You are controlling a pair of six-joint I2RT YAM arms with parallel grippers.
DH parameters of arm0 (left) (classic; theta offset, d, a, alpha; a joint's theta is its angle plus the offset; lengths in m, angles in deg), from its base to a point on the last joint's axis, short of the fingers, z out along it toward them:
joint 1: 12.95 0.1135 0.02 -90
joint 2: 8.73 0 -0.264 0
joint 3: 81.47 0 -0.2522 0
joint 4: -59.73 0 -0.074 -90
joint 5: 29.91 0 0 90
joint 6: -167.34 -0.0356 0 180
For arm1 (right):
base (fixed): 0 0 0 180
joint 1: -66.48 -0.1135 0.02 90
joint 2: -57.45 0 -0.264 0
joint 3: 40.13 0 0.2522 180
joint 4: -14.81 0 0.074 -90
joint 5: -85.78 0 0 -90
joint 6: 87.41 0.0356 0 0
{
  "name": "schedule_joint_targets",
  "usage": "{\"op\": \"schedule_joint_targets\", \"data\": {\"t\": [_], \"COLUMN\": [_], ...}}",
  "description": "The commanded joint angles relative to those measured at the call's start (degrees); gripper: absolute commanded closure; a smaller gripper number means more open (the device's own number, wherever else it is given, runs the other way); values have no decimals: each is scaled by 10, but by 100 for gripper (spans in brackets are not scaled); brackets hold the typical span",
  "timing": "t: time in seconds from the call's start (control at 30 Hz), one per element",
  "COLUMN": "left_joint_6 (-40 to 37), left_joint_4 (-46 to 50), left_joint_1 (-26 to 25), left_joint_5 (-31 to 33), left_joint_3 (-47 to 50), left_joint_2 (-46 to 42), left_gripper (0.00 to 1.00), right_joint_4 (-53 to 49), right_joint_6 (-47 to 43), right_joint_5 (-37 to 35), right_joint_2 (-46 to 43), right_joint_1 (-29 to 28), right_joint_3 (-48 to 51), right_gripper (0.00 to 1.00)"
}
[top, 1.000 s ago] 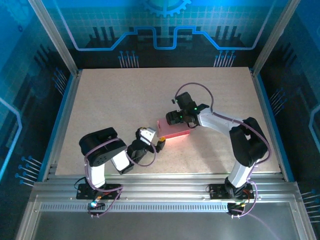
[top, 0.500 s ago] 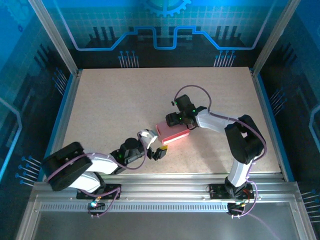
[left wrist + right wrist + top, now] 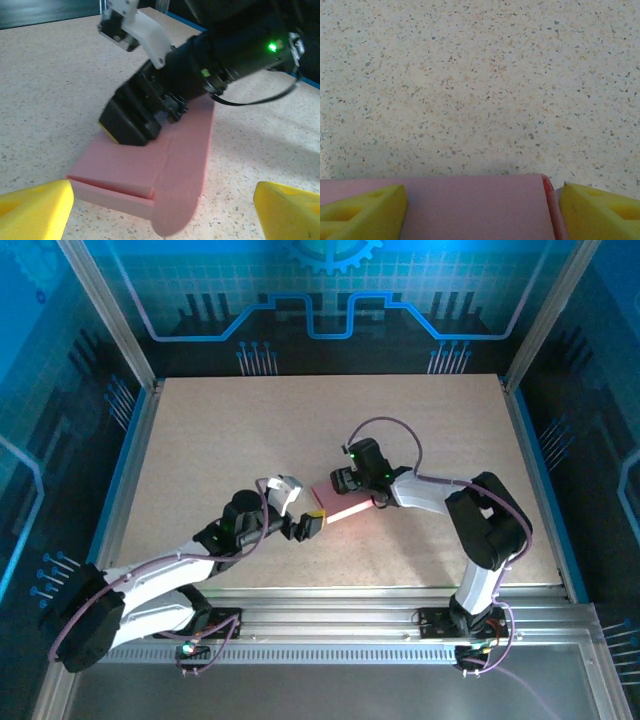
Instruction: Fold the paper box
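Right gripper [image 3: 343,484], yellow fingertips apart, rests one finger on top of the low pink card paper box [image 3: 342,506]. Left gripper [image 3: 308,524], fingers spread wide, faces the box's near end, mid-way across the speckled beige tabletop [image 3: 220,440].

Right gripper [image 3: 149,118] resting on paper box [image 3: 172,167]; left gripper [image 3: 160,210] spread wide.

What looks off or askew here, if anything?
Only the paper box: it lies at a slant to the edges of the table, and in the left wrist view its rounded end flap sticks out flat, untucked. No tears or spills are visible.
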Motion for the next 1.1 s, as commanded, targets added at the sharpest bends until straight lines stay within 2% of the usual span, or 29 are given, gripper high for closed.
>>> {"op": "schedule_joint_targets", "data": {"t": [0.0, 0.17, 0.3, 0.4, 0.57, 0.77, 0.93, 1.07], "left_joint_6": [3, -18, -39, -61, -99, -100, -94, -75], "left_joint_4": [73, 128, 132, 160, 236, 278, 300, 271], "left_joint_1": [6, 6, 0, -14, -39, -39, -40, -37], "left_joint_5": [19, 40, 32, 49, 111, 132, 133, 92], "left_joint_3": [-50, -124, -156, -189, -257, -287, -309, -298], "left_joint_2": [37, 119, 174, 220, 299, 349, 378, 370], "left_gripper": [11, 19, 39, 40, 39, 41, 46, 45], "right_joint_4": [-28, -18, -17, -40, -75, -102, -125, -99], "right_joint_6": [9, 30, 63, 66, 56, 57, 70, 94], "right_joint_5": [8, 34, 75, 87, 100, 122, 161, 224], "right_joint_2": [-17, -65, -110, -138, -167, -152, -114, -90], "right_joint_1": [-2, 7, 32, 45, 46, 65, 80, 93], "right_joint_3": [25, 35, 47, 53, 106, 132, 107, 102], "right_gripper": [19, 19, 19, 18, 17, 17, 17, 19]}}
